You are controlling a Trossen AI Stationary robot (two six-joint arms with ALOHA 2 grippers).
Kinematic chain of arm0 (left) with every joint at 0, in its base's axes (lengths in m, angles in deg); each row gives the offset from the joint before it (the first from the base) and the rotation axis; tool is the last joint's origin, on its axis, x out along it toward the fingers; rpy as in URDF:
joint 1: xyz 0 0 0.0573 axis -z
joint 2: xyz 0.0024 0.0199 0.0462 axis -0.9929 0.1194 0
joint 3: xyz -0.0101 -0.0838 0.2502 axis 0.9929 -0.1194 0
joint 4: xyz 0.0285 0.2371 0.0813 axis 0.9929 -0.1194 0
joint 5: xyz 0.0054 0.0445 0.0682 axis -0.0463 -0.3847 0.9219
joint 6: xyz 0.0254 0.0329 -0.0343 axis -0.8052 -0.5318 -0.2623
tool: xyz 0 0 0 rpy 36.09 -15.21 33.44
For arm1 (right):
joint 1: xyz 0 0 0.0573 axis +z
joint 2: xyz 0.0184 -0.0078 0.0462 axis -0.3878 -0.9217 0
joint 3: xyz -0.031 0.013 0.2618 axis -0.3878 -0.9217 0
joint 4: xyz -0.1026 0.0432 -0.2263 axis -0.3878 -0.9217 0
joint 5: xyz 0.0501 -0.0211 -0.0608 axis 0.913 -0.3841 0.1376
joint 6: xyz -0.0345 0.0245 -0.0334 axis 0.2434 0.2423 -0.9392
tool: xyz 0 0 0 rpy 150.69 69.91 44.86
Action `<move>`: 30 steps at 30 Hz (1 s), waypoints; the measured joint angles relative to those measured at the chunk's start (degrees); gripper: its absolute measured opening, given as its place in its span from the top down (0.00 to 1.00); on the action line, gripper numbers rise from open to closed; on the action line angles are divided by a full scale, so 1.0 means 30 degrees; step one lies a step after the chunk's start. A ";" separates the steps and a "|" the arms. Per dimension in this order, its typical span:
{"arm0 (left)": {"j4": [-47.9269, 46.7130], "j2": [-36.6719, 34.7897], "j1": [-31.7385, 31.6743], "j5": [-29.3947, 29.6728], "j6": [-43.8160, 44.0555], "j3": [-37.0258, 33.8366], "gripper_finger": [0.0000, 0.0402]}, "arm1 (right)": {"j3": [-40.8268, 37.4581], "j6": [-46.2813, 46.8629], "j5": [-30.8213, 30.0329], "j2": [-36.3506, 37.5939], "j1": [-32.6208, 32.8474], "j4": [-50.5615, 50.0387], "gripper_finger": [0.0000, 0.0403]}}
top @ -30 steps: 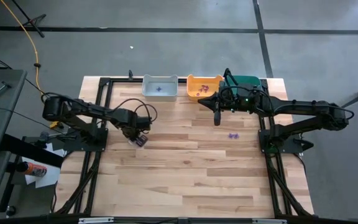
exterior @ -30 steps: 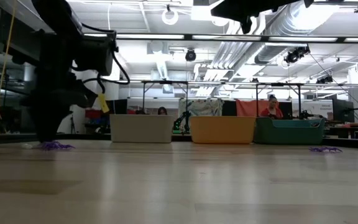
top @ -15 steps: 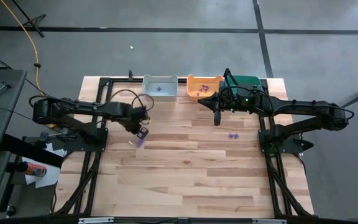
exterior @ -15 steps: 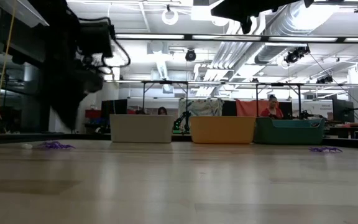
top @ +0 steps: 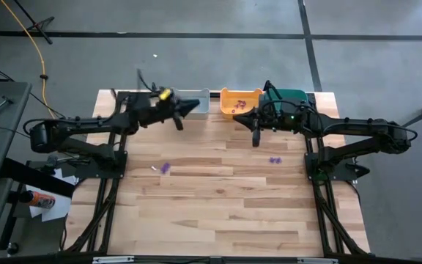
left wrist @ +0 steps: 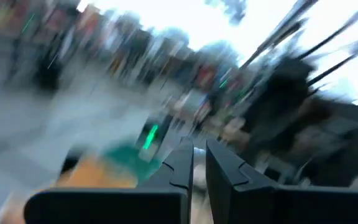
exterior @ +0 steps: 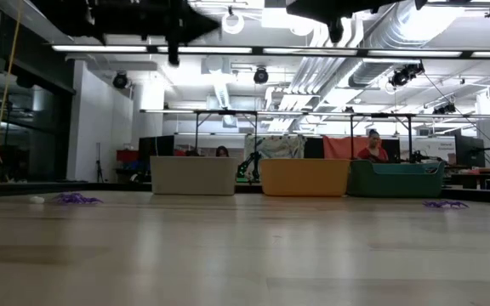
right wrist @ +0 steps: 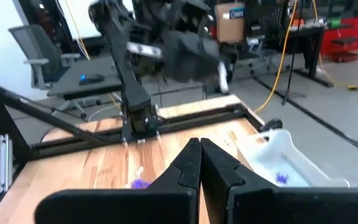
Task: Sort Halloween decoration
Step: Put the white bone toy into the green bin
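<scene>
Both grippers closed, holding nothing visible.
Purple trinket (top: 164, 168) lies at 6 o'clock from left gripper (top: 179, 122); right gripper (top: 256, 137) waits; trinket's long axis unclear.

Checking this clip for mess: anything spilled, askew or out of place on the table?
Two purple trinkets lie loose on the table: one left of centre, one towards the right. The grey bin, orange bin and teal bin stand in line.

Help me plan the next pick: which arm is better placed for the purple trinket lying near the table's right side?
Probably the right arm: its shut gripper hangs high above the table but nearer that purple trinket, while the left gripper is up by the grey bin.
</scene>
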 joint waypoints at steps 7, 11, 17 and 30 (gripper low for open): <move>0.3875 -0.0197 0.0502 -0.2579 0.0153 0.0000 0.97 | 0.0000 0.0000 0.0000 0.0000 0.0000 0.2732 1.00; 0.3772 -0.0182 0.1327 -0.2628 -0.0062 -0.0007 0.97 | 0.0001 -0.0007 0.0002 0.0000 0.0000 0.2846 1.00; 0.3720 -0.0182 0.1834 -0.2599 -0.0625 -0.0007 0.97 | 0.0002 -0.0007 0.0000 0.0000 0.0000 0.2818 1.00; 0.3630 -0.0182 0.1821 -0.2511 -0.0336 -0.0007 0.97 | 0.0000 -0.0007 0.0000 0.0000 0.0000 0.2745 1.00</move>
